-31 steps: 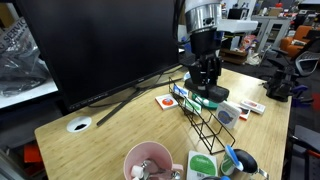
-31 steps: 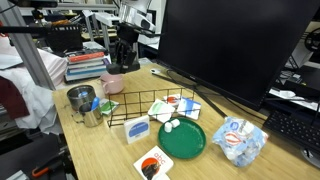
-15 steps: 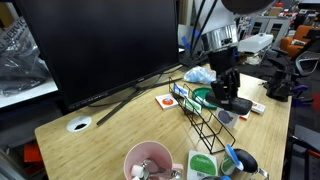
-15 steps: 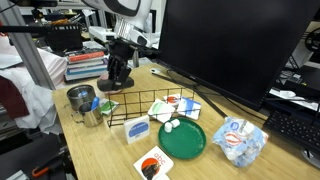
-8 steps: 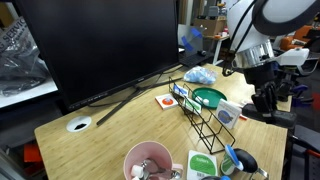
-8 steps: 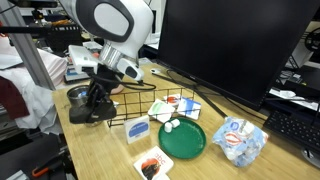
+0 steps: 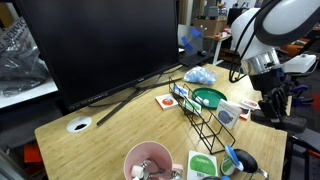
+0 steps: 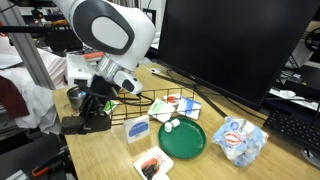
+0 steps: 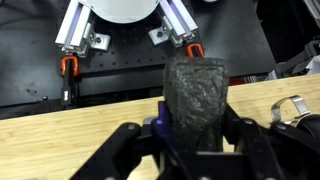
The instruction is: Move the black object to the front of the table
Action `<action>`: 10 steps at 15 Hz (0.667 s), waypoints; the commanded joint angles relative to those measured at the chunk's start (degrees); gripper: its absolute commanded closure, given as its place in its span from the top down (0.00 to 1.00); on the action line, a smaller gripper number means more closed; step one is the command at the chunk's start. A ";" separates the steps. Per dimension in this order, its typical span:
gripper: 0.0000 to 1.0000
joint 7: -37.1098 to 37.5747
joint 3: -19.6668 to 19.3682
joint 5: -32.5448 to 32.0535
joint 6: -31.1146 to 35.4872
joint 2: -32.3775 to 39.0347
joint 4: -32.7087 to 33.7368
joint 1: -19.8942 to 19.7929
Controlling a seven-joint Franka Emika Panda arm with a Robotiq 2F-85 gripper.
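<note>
In the wrist view my gripper [image 9: 196,138] is shut on the black object [image 9: 195,92], a matte textured bar standing between the fingers, over the edge of the light wooden table [image 9: 60,150]. Beyond the edge lies dark floor and metal framing. In both exterior views the gripper [image 7: 272,106] [image 8: 88,120] is low at the table's [image 7: 100,140] [image 8: 110,155] edge, beside the black wire rack [image 7: 205,115] [image 8: 150,108]. The black object shows there only as a dark shape under the fingers [image 8: 80,125].
A large black monitor [image 7: 95,45] [image 8: 230,45] stands on the table. A green plate [image 8: 181,138], a pink cup [image 7: 147,160], a metal mug [image 9: 292,105], cards [image 8: 152,163], a plastic bag [image 8: 240,138] and a white grommet [image 7: 79,125] lie around the rack.
The arm has swung from beside the monitor stand, past the wire rack, down to the table's edge, with the black object in the gripper.
</note>
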 commanded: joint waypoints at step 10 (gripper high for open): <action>0.27 -19.36 2.50 -2.08 4.09 2.67 -4.20 0.86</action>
